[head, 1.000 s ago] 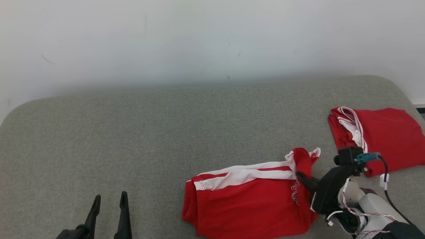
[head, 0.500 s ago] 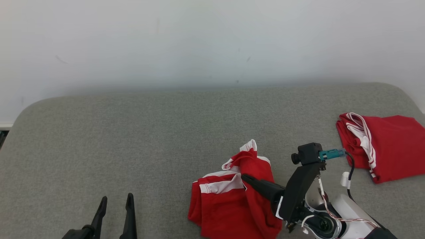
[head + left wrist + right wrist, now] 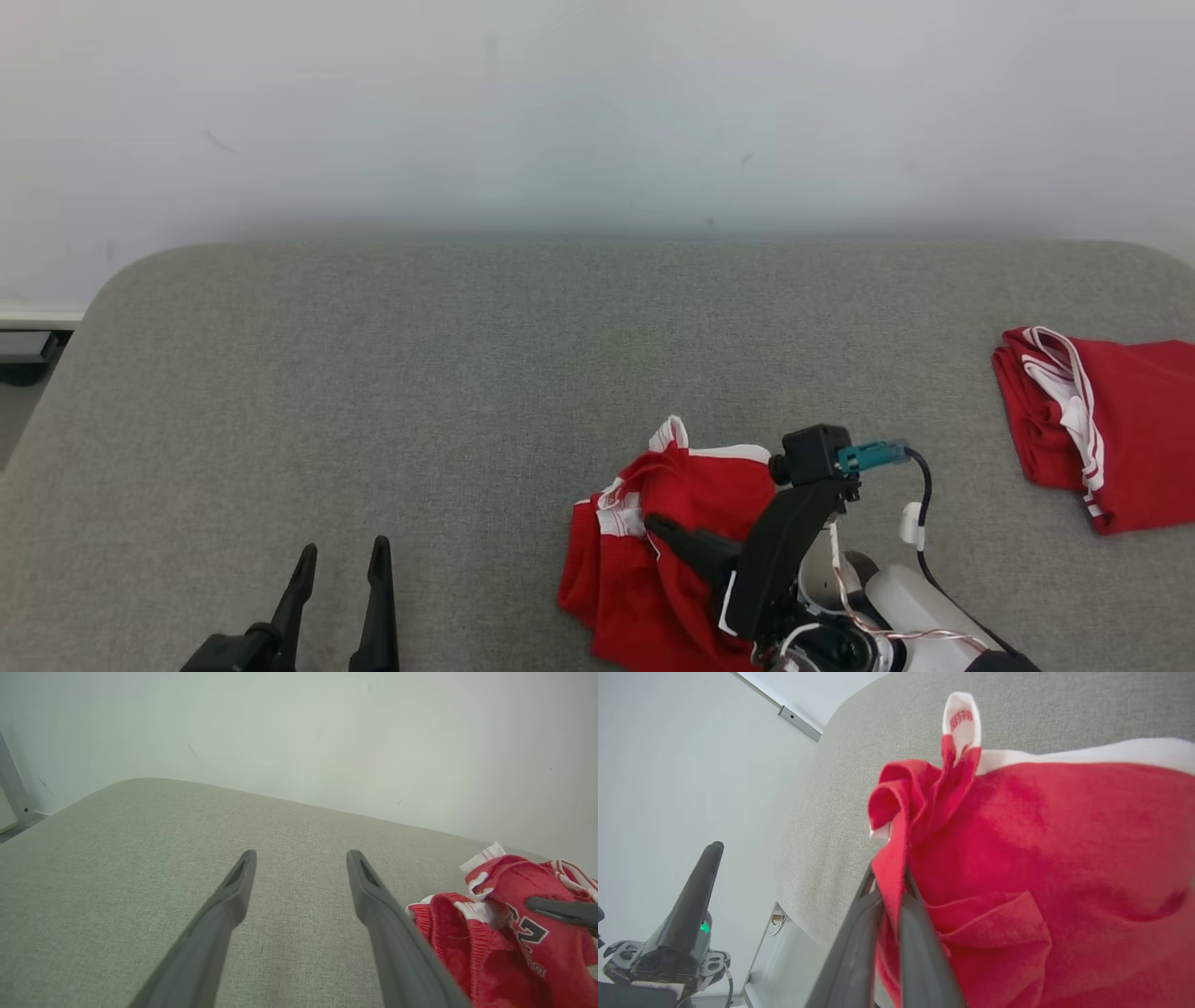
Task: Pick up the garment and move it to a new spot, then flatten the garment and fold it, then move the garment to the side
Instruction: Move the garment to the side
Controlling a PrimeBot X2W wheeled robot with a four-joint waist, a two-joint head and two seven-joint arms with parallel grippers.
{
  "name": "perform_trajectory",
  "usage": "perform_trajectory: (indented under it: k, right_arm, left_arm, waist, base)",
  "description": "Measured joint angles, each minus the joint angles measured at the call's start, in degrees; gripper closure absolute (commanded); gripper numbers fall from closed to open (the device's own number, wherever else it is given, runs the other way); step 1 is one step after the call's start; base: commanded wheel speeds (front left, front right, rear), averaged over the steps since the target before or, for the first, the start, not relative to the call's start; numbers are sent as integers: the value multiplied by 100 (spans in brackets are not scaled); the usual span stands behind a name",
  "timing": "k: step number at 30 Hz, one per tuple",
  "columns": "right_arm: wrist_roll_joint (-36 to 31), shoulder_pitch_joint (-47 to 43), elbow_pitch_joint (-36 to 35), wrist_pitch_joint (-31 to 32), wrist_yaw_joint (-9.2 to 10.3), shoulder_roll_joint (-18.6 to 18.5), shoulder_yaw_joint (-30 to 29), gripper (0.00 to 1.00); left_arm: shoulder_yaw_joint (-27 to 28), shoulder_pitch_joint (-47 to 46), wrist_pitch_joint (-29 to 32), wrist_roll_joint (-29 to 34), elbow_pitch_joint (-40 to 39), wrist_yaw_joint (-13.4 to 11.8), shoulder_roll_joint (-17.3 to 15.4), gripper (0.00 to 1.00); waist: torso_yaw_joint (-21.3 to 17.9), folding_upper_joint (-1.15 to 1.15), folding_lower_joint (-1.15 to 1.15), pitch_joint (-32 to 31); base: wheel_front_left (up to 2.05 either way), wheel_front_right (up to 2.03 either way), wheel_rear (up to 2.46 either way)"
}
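Overall, the grey padded surface runs back to a pale wall. Its rounded left corner is in view, and its left and centre are bare.

The right arm reaches in from the lower right, its fingers lying low and pointing up and left in the head view. The right gripper is clamped on a fold of the red garment, which lies bunched near the front edge, right of centre. The pinched fold appears to be raised off the surface, though the angle leaves this unsure. The left gripper sits at the lower left with its fingers apart and nothing between them.

Count: two grippers and two red garments. The second garment lies folded at the far right, well apart from the first.
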State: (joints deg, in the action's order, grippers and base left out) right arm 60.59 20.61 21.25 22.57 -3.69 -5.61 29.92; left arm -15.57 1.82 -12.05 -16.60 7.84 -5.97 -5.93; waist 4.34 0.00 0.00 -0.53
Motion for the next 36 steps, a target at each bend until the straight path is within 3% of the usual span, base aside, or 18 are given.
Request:
perform_trajectory:
  k: [5, 11, 12, 13, 14, 22, 26, 31, 36]
  right_arm:
    - [-134, 29, 398, -142, 159, 62, 123, 100]
    - [-137, 216, 646, -282, 172, 134, 179, 100]
    - [-136, 226, 659, -311, 171, 134, 181, 89]
    - [-135, 227, 671, -326, 166, 135, 183, 58]
    - [-126, 227, 683, -341, 160, 137, 189, 0]
    - [-11, 229, 411, -578, 3, 114, -25, 0]
    - [-143, 227, 242, -777, -18, -261, -187, 0]
    - [-632, 225, 221, -954, 167, -887, -242, 0]
    - [-935, 215, 267, -892, 274, -1096, -30, 0]
  left_arm:
    - [-20, -55, 18, -1, 27, 2, 25, 0]
    - [-8, -105, 18, -9, 67, 2, 27, 0]
    - [-4, -105, 16, -9, 73, 2, 27, 0]
    - [0, -105, 16, -10, 78, 2, 27, 0]
    - [9, -105, 16, -11, 85, 2, 27, 0]
    - [73, -86, 5, -64, 113, -1, 29, 0]
    - [104, -75, -11, -118, 112, -4, 30, 0]
    - [94, -64, -11, -118, 111, -4, 35, 0]
    - [65, -64, -15, -109, 107, -5, 34, 0]
  waist:
    - [91, 0, 0, 51]
    - [141, 0, 0, 74]
    - [144, 0, 0, 73]
    - [145, 0, 0, 71]
    - [144, 0, 0, 68]
    - [15, 0, 0, 7]
    - [-71, 0, 0, -23]
    - [-148, 0, 0, -49]
    - [-163, 0, 0, -51]
  base:
    - [0, 0, 0]
    - [0, 0, 0]
    - [0, 0, 0]
    - [0, 0, 0]
    - [0, 0, 0]
    - [0, 0, 0]
    - [0, 0, 0]
    - [0, 0, 0]
    - [0, 0, 0]
